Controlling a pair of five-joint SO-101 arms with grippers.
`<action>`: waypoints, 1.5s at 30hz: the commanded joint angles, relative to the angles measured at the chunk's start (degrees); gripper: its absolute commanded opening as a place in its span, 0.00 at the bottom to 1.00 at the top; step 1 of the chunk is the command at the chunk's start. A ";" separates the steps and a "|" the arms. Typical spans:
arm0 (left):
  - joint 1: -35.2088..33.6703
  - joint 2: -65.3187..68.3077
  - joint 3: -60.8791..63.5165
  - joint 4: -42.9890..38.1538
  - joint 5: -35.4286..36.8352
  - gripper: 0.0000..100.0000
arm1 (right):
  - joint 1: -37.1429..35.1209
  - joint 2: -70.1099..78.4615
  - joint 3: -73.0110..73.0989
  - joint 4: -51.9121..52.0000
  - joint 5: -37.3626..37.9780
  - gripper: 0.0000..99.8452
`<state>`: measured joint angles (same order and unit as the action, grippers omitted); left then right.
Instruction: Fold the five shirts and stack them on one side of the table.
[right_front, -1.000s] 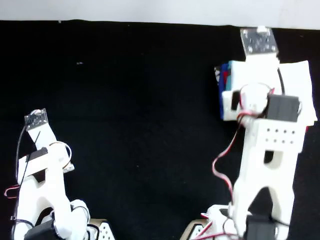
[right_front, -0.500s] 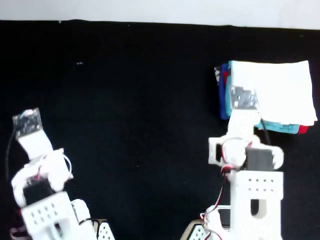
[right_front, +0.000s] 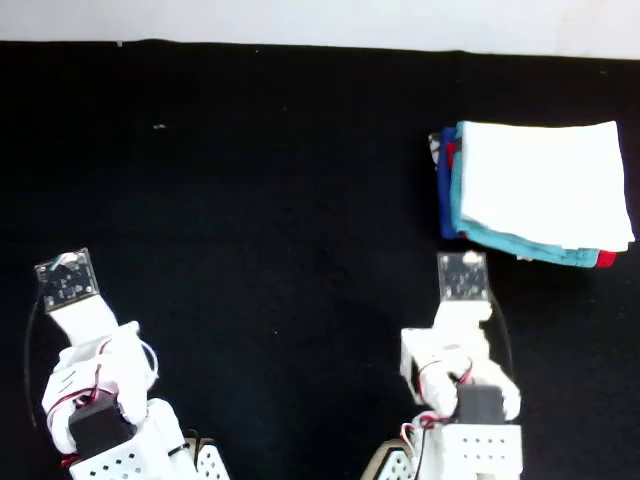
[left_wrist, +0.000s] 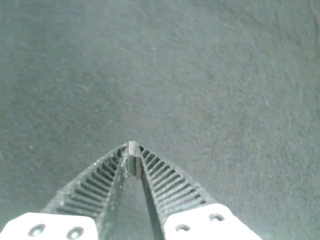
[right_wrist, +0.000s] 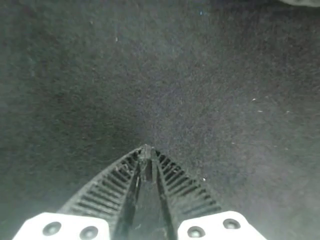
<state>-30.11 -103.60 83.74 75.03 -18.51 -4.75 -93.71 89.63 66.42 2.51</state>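
A stack of folded shirts (right_front: 535, 190) lies at the right side of the black table, a white one on top with teal, blue and red edges showing beneath. My right arm is drawn back near the front edge, below the stack. My right gripper (right_wrist: 145, 150) is shut, tips together over bare black cloth. My left arm sits at the front left. My left gripper (left_wrist: 132, 147) is also shut with nothing held, over bare cloth.
The black tablecloth (right_front: 250, 180) covers the whole table, with a pale wall strip along the far edge. The arm bases stand at the near edge.
The right arm has pulled back from over the shirt stack toward its base. The left arm has moved a little higher.
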 joint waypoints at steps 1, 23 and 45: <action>7.78 -0.48 1.80 0.26 -0.18 0.01 | -0.40 -12.00 7.25 2.24 -0.44 0.01; 18.77 -0.40 13.32 1.32 11.34 0.01 | -0.31 -9.27 13.14 4.26 -0.44 0.01; 17.63 -0.31 13.32 1.32 13.45 0.01 | -0.31 -9.27 13.14 4.26 -0.44 0.01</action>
<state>-12.00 -103.60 96.04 75.82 -5.41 -4.75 -102.86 95.87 70.11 2.51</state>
